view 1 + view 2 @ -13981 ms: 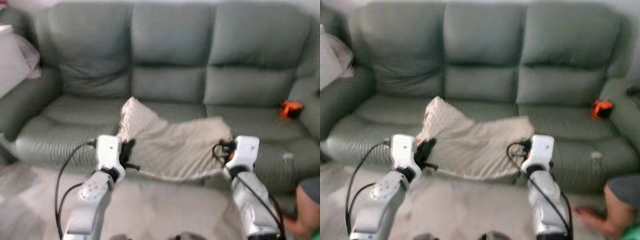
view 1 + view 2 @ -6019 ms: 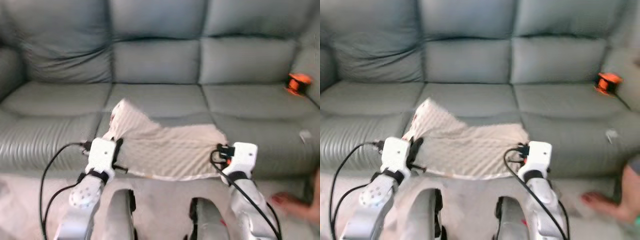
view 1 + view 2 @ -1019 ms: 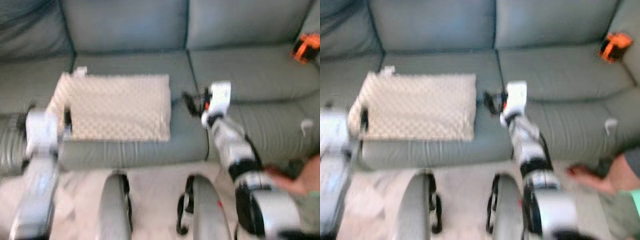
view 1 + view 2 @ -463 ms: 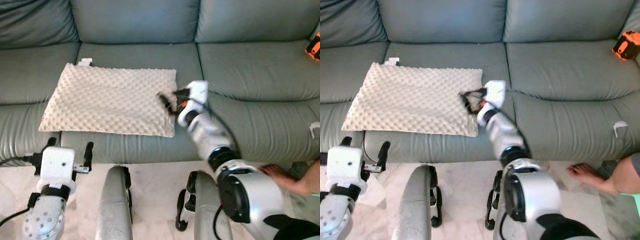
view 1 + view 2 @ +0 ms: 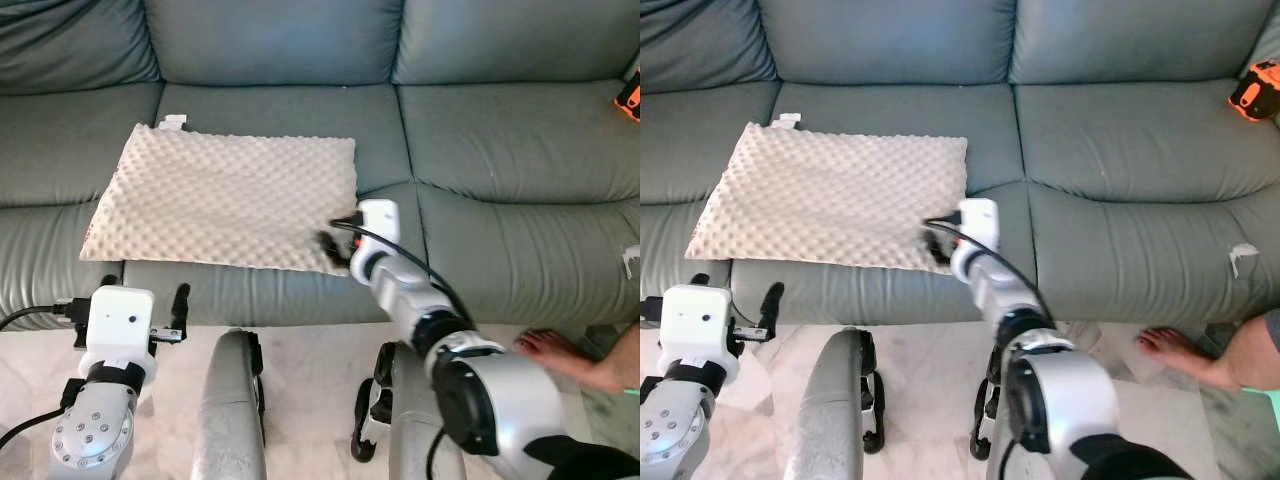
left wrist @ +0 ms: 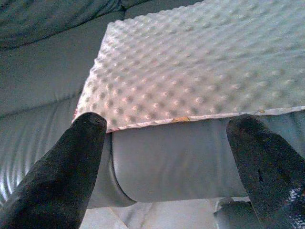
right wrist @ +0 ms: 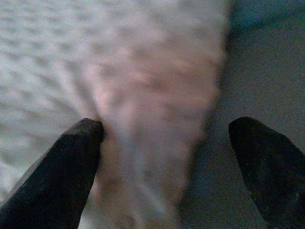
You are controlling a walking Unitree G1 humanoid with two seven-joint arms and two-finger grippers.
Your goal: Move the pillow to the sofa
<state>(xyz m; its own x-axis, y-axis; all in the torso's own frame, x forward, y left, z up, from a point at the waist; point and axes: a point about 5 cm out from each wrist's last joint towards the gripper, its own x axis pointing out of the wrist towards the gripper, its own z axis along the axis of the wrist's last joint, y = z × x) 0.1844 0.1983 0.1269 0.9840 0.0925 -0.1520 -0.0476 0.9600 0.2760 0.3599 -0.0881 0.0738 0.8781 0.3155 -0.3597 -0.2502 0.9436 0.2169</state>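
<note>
The pillow [image 5: 225, 198] is lying flat on the sofa [image 5: 480, 130], covering the middle seat cushion and part of the seat to its left, with its front edge sitting just behind the sofa's front lip. Judged from this, the placement appears essentially done. The main risk is the front edge near the sofa's lip: if the right gripper [image 5: 335, 243] drags or snags the near corner while pulling away, the pillow could slide off the sofa's front onto the floor. The right gripper is sitting at the pillow's front corner nearest the sofa's centre seam, its fingers [image 7: 52, 176] spread apart with the pillow's edge lying between them, holding nothing; the arm is reaching forward and low over the sofa's front lip. The left gripper [image 5: 135, 305] is hanging below the sofa's front edge, clear of the pillow, its fingers [image 6: 52, 171] wide apart and empty, the arm bent and drawn back toward the body. An orange object [image 5: 1252, 90] is resting at the sofa's far right end, well apart from the pillow. A person's bare foot [image 5: 560, 355] is on the floor in front of the sofa's right seat.
</note>
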